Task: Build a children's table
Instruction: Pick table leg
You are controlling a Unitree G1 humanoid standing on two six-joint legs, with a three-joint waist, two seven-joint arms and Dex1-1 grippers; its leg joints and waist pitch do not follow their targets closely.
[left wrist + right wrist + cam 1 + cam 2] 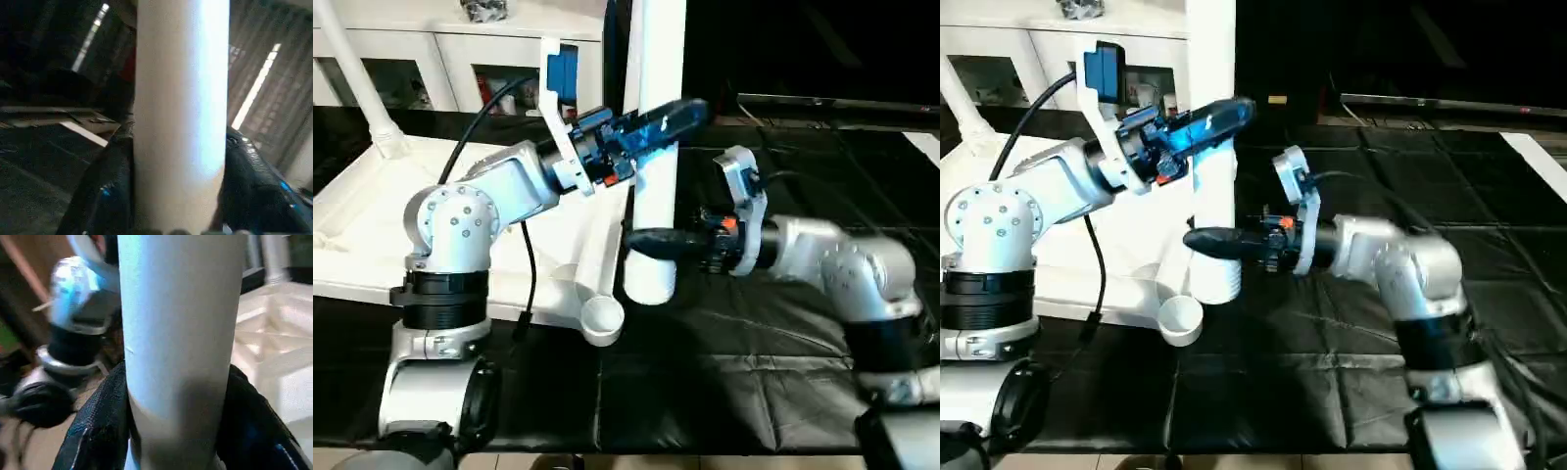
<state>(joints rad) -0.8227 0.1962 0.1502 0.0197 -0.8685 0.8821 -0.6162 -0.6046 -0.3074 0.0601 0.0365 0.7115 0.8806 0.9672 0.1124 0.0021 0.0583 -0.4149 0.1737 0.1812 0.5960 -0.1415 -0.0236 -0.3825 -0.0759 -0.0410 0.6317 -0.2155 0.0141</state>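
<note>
I've got both grippers on one table leg, a white tapered tube standing roughly upright over the near corner of the tabletop. My left gripper is loosening around the leg higher up; in the left wrist view the tube sits between both black fingers. My right gripper grips the same leg lower down, near its wide open end; in the right wrist view the fingers hug the tube on both sides. So both sets of jaws are around the leg, left above right.

The leg's bottom end hangs just beside the round corner socket, slightly to the right of it and, as far as I can tell, not seated in it. The socket is open and faces up.

The tabletop lies upside down on the black floor mat, ribbed underside up, to the left of the held leg. A second leg is already standing in the far-left corner socket, leaning a bit. Behind the tabletop there's a white cabinet with glass doors. A black cable runs down from my left forearm across the tabletop's edge.

Silver forearms come in from both sides and meet at the leg.
</note>
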